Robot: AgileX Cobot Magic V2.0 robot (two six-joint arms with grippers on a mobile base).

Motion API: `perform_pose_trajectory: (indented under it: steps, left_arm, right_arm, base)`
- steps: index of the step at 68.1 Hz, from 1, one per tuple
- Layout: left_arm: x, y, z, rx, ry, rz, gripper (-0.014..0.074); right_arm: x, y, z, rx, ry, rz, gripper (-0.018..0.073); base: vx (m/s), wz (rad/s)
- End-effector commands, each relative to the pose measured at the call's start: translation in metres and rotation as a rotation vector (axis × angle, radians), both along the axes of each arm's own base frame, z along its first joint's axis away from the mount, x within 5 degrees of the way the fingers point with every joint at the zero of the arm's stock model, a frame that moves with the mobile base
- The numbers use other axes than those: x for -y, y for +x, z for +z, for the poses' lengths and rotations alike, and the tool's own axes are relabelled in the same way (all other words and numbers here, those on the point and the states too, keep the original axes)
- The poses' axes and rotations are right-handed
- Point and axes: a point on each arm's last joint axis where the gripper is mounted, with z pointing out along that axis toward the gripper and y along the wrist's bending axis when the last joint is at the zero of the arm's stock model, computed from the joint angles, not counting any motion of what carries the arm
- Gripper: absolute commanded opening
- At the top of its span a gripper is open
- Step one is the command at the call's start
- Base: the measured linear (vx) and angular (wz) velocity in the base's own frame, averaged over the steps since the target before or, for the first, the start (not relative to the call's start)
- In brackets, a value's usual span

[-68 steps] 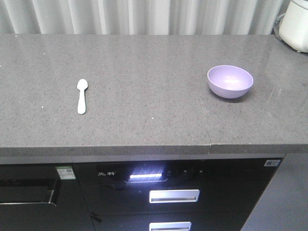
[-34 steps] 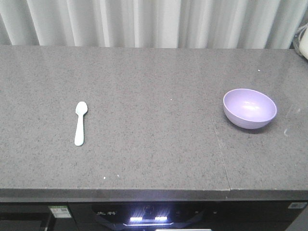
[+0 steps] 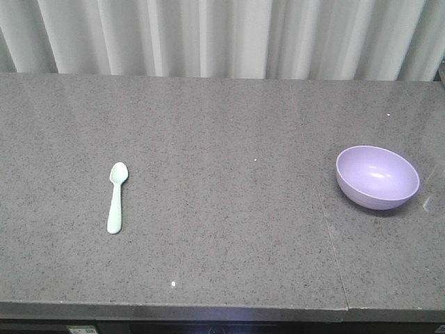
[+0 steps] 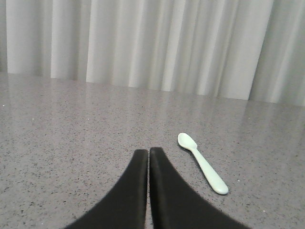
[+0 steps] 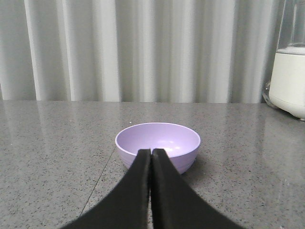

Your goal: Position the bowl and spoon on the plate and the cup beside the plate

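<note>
The lavender bowl point(image 3: 377, 177) stands upright and empty at the right of the grey countertop; it also shows in the right wrist view as the bowl point(image 5: 164, 140), just beyond my right gripper point(image 5: 151, 151), which is shut with nothing in it. The mint-green spoon point(image 3: 116, 197) lies flat at the left, head toward the curtain. In the left wrist view the spoon point(image 4: 202, 161) lies to the right of my left gripper point(image 4: 148, 150), which is shut and holds nothing. Neither gripper shows in the front view. The plate and the cup are out of view.
The grey stone countertop point(image 3: 222, 139) has a seam point(image 3: 327, 229) left of the bowl. A pleated white curtain point(image 3: 222, 35) runs along its back edge. A white appliance point(image 5: 289, 83) stands at the far right in the right wrist view. The counter's front edge is near the frame bottom.
The front view has moved forward: the cabinet fronts and the white appliance have left the frame, and the bowl and spoon appear larger and lower. Neither object has moved on the counter.
</note>
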Motion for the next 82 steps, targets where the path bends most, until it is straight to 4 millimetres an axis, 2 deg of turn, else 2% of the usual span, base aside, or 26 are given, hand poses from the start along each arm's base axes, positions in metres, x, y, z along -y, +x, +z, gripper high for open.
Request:
perform_pose_trajectory:
  steps: [1,82]
  left_arm:
    - [0.0007,-0.0026,0.0138,0.107,-0.019,-0.012,-0.0006]
    - [0.0007,-0.0026,0.0138,0.107,-0.019,-0.012,-0.0006]
  right_arm:
    - [0.0008,-0.0007,0.0036,0.07,-0.005,-0.012,-0.0011]
    - [0.0008,-0.0006,0.0034,0.068,-0.005,-0.012,-0.0011]
  base:
    - [0.05,0.01]
    - [0.01,0.0]
